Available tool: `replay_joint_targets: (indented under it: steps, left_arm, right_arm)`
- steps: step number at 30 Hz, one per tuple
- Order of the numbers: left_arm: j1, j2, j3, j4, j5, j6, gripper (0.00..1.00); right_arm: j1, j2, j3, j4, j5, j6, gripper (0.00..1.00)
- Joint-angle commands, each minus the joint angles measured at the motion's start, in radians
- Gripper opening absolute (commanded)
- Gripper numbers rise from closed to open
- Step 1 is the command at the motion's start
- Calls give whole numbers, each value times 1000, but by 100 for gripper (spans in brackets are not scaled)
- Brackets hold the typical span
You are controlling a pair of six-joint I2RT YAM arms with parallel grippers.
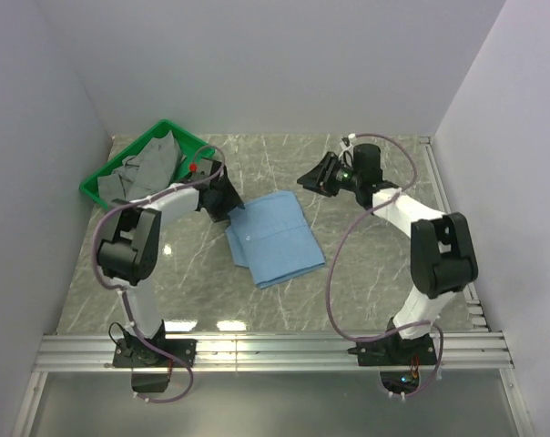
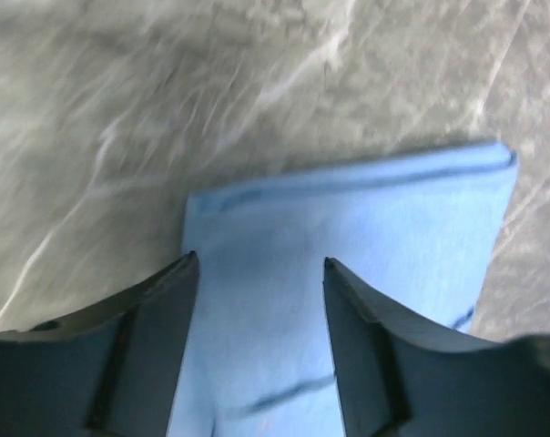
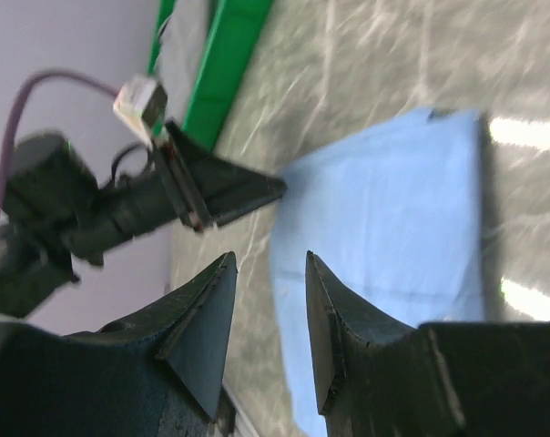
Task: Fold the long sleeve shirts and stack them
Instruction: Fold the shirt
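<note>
Arm bases nearest, bolted along the near edge. Long sleeve shirt (image 1: 277, 238) folded near-square at tabletop centre, no clear long axis. Left gripper (image 2: 259, 264) closer, wide apart, empty, above its far-left edge. Right gripper (image 3: 269, 259) narrowly parted, empty, toward the far edge. Collar and buttons hidden; cloth in the green bin (image 1: 95, 194) at the far-left corner indistinct.

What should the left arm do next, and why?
Probably close the left gripper, open and empty at the shirt's edge, on the cloth. The shirt lies folded flat, and its edge is within reach.
</note>
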Motion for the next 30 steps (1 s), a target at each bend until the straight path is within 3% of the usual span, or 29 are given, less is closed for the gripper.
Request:
replay_joint_targets:
  steps: [1, 7, 11, 15, 20, 30]
  left_arm:
    - [-5, -201, -37, -50, -30, 44, 65]
    - [-149, -458, -230, -70, -52, 39, 66]
    - [-274, -515, -323, -47, 15, 36, 58]
    - [-374, -492, -379, -39, 63, 58, 47]
    - [-397, -406, -412, -33, 127, 114, 38]
    - [-396, -228, -427, -82, 197, 162, 30]
  right_arm:
    - [14, -86, -131, 28, -72, -11, 44]
    - [83, -183, -296, 88, -116, -24, 44]
    - [143, -174, -343, 106, -138, -33, 44]
    - [204, -138, -367, 117, -161, -40, 44]
    - [230, -42, -385, 117, -195, -42, 44]
    - [214, 83, -394, -30, -198, -148, 43]
